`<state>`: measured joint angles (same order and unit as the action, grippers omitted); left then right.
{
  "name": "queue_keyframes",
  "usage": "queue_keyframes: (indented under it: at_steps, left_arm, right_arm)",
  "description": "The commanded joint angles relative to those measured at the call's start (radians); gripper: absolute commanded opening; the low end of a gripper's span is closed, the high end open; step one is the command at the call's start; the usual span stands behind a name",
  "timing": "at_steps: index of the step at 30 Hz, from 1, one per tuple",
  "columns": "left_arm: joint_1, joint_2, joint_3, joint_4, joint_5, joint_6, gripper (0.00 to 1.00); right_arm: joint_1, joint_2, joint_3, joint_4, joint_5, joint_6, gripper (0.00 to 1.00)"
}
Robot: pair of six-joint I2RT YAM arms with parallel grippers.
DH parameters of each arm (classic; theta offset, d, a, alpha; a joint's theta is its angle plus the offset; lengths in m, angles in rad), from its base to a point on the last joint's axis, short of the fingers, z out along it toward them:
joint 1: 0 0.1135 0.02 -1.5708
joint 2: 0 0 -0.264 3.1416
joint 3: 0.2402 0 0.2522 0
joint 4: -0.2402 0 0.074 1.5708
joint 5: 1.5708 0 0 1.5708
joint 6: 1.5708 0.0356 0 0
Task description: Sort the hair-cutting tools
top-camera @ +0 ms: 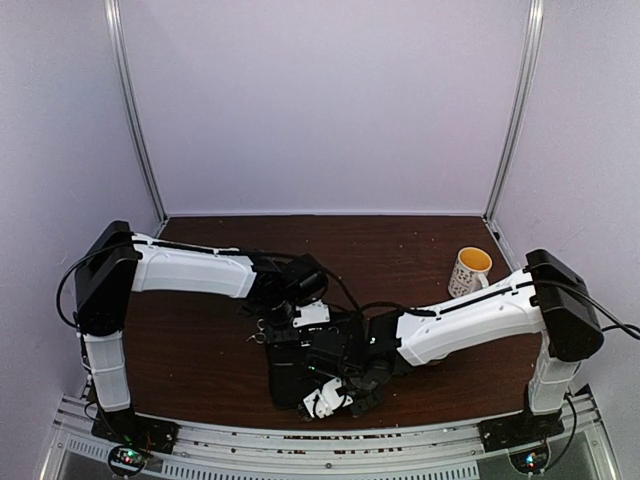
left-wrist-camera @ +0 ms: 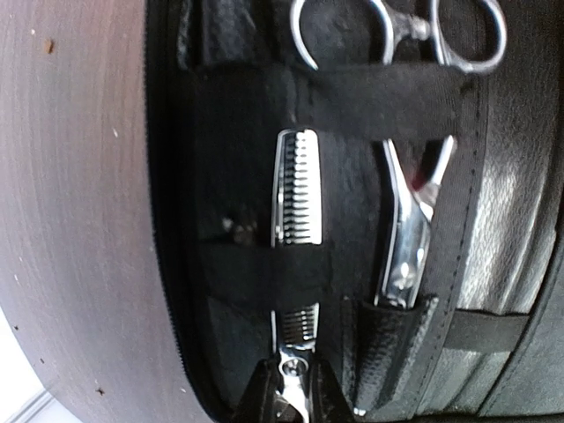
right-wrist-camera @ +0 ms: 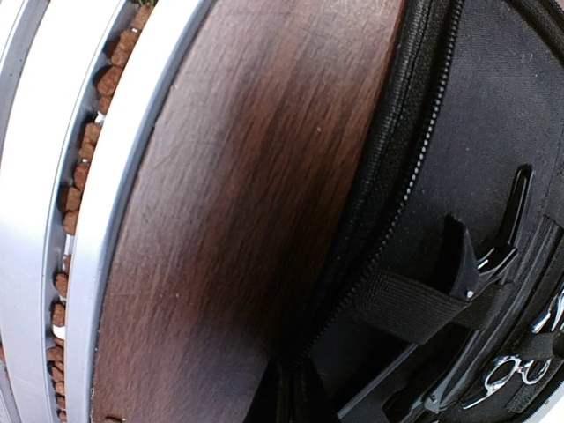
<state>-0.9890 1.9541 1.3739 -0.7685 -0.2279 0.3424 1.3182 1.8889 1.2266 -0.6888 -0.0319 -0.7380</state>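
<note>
Scissors (left-wrist-camera: 295, 198) partly under case strap (left-wrist-camera: 242, 271)

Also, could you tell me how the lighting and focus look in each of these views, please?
Top external: soft, even light, but the black zip case is a dark patch with little detail. Left wrist: glare on the thinning scissors and plain scissors; the left gripper is blurred at the frame's edge. Right wrist: the aluminium rail is blown out; the tabletop looks smeared.

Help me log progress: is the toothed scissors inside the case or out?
In: the toothed scissors lies inside the open case, threaded under an elastic strap.
</note>
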Motion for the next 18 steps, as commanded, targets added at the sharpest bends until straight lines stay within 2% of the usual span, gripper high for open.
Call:
queue_keyframes:
  at_steps: [1,16,18]
  left_arm:
    - [-0.006,-0.006,0.019,0.058,0.025,0.026,0.0]
    - [-0.006,0.06,0.104,0.151,0.013,-0.003,0.0]
    - [-0.004,0.059,0.105,0.147,-0.004,-0.006,0.09]
  right_arm:
    - [0.016,0.088,-0.033,-0.004,-0.031,-0.011,0.0]
    - [0.018,0.093,-0.032,0.002,-0.021,-0.011,0.0]
    - [0.017,0.095,-0.032,0.002,-0.019,-0.011,0.0]
